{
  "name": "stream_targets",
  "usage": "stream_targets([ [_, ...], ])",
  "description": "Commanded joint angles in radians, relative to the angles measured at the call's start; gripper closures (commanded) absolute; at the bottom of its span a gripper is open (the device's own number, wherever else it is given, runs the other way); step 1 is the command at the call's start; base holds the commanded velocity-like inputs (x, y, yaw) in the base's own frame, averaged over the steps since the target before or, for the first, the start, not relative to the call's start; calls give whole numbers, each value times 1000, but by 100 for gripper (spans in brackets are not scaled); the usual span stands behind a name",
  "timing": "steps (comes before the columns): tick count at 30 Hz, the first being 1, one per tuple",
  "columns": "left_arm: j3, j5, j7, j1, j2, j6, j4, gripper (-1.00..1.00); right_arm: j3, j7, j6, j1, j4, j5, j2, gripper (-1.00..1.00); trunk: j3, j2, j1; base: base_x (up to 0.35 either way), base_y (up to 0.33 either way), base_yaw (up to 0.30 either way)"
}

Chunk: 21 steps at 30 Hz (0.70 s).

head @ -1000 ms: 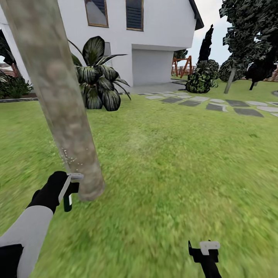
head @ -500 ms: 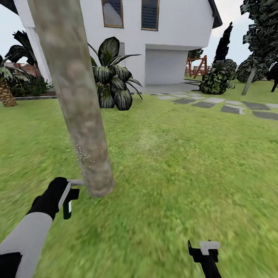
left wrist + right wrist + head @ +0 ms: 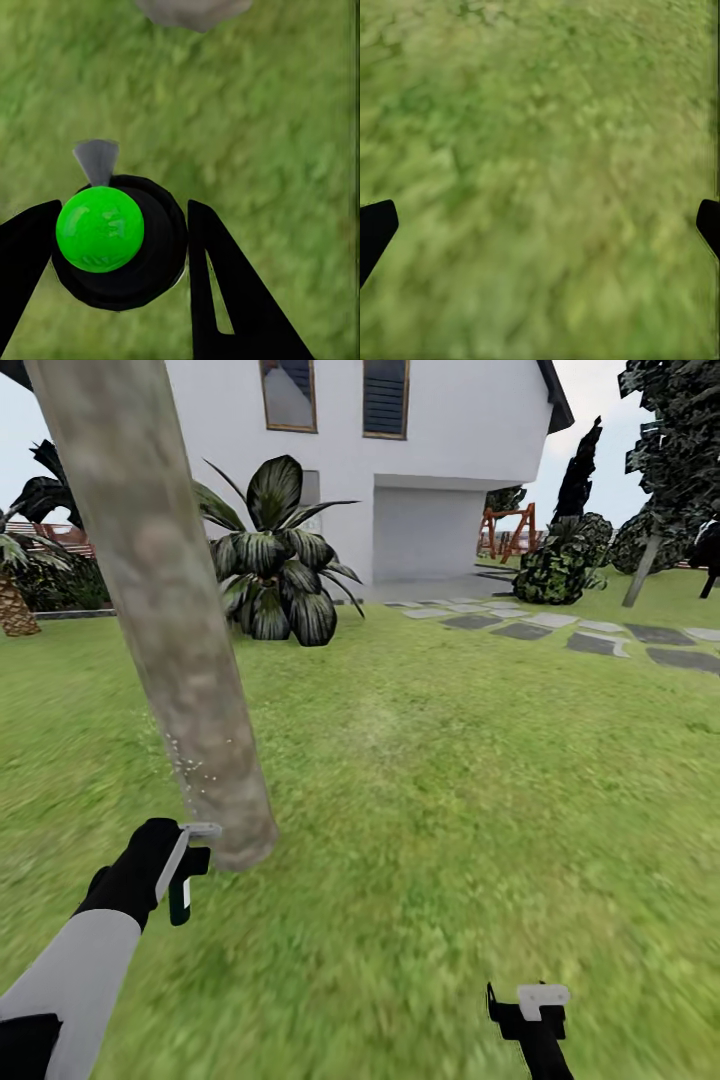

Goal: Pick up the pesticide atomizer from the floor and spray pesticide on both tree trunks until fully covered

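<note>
The left tool [image 3: 120, 240] is clamped on the sprayer [image 3: 118, 241], its two black fingers [image 3: 225, 292] tight against the dark round body, whose cap here looks bright green, not red. In the head view that tool [image 3: 185, 860] hangs just beside the foot of the tree trunk [image 3: 170, 630], with a sprinkle of pale specks on the bark just above it. The right tool [image 3: 540, 225] is spread wide over bare grass [image 3: 450, 810] and holds nothing; it sits well apart from the trunk [image 3: 530, 1010].

The risk, as I judge it, is patchy cover: the specks sit only low on the near side of the trunk, so its upper length and far side could stay dry if the nozzle keeps this height and angle. The tool is also close enough to the bark to knock it and twist the sprayer in the grip.

Against half a second ago, the trunk stands further left in the head view while the house [image 3: 400, 460] behind has barely shifted, and the left tool is closer under the trunk's foot. The right tool has not moved.
</note>
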Motion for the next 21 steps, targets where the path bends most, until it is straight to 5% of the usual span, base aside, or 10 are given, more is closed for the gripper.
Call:
stream_targets([
  [1, 2, -7, -3, -1, 0, 5, -1, 100, 8, -4, -1, 0, 0, -4, 0, -100, -1, 0, 0, 0, -273, 0],
  [14, 5, -8, -2, -1, 2, 5, 1, 100, 9, -4, -1, 0, 0, -4, 0, -100, -1, 0, 0, 31, -273, 1],
  [21, 5, -7, 0, -1, 1, 5, 1, 100, 9, -4, -1, 0, 0, -4, 0, -100, -1, 0, 0, 185, -234, 218],
])
